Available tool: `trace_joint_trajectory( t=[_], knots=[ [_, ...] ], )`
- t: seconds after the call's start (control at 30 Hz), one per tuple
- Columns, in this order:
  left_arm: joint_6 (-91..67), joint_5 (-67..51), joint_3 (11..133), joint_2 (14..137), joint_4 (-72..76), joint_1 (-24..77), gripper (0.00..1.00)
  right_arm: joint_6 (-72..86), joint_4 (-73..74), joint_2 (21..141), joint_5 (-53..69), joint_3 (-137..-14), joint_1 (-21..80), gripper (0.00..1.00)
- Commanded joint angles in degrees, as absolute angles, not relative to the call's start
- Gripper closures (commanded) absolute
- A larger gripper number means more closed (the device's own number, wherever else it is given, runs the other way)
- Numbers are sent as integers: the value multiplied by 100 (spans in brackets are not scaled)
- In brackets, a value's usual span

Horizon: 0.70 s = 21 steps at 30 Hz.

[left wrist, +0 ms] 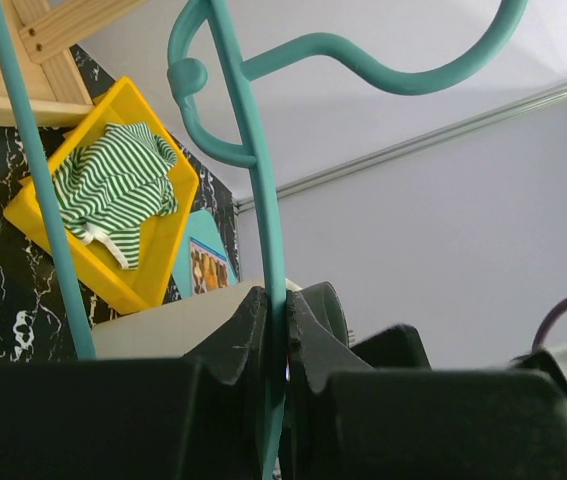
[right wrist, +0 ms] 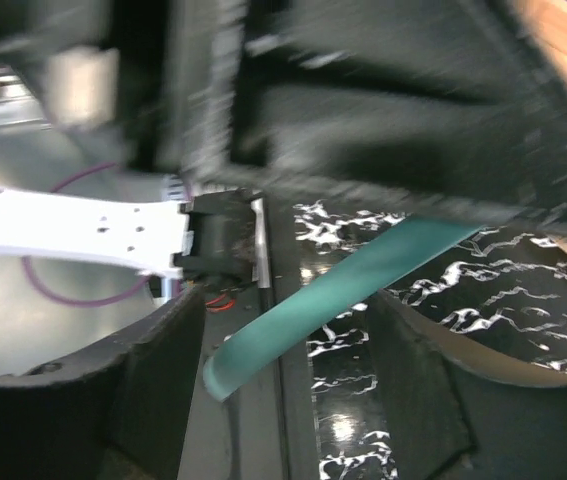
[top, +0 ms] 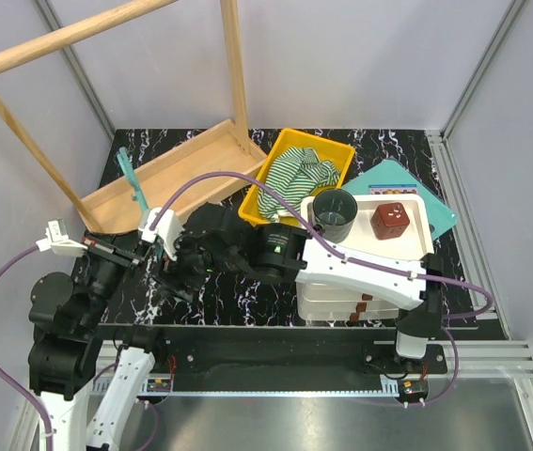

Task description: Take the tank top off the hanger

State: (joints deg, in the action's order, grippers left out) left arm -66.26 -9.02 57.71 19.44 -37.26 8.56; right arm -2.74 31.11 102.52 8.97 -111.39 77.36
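Striped tank top (top: 294, 174) heaped in yellow bin (top: 327, 138), teal hanger (top: 133, 184) at left end effector (top: 149, 239)

Rack base (top: 167, 178) walls L side. Yellow bin (top: 321, 138) + drawer stack (top: 418, 230) crowd ctr/R. R arm (top: 360, 271) lies across middle. Hanger (left wrist: 260, 200) fills my L claw (left wrist: 278, 300) gap. Bare table (top: 238, 303) strip nr front open.

Marbled table (top: 238, 303) carries yellow bin (top: 322, 140), wooden rack (top: 167, 174).

Tank top (top: 294, 174) green-white striped; hanger (left wrist: 260, 200) teal; bin (top: 319, 137) yellow; table (top: 238, 303) black marble, white veins
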Motion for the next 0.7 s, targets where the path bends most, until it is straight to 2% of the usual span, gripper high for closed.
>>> trace_joint_trajectory(
  t=[0.0, 0.17, 0.2, 0.3, 0.33, 0.37, 0.47, 0.5, 0.53, 0.67],
  knots=[
    [-6917, -967, 5616, 1670, -3313, 870, 100, -107, 3076, 10468, 72, -11479, 7743, 38],
    [-6926, -861, 5634, 1644, -3340, 879, 100, 148, 2953, 10433, -132, -11277, 7743, 51],
    [-6926, -827, 5616, 1644, -3340, 879, 100, 210, 2849, 10398, -193, -11215, 7752, 61],
    [-6873, -695, 5546, 1591, -3349, 879, 100, 464, 2585, 10231, -342, -10934, 7752, 79],
    [-6864, -660, 5537, 1582, -3340, 879, 100, 562, 2523, 10135, -421, -10873, 7752, 93],
    [-6838, -650, 5511, 1582, -3349, 879, 100, 641, 2444, 10099, -465, -10776, 7752, 100],
    [-6847, -703, 5397, 1573, -3340, 879, 96, 808, 2320, 10002, -571, -10705, 7752, 100],
    [-6855, -721, 5336, 1565, -3331, 870, 93, 800, 2320, 9993, -589, -10714, 7743, 100],
    [-6864, -729, 5309, 1564, -3331, 879, 85, 791, 2329, 9993, -598, -10714, 7752, 100],
    [-6856, -931, 5221, 1564, -3270, 879, 71, 809, 2329, 9993, -764, -10705, 7752, 100]
  ],
)
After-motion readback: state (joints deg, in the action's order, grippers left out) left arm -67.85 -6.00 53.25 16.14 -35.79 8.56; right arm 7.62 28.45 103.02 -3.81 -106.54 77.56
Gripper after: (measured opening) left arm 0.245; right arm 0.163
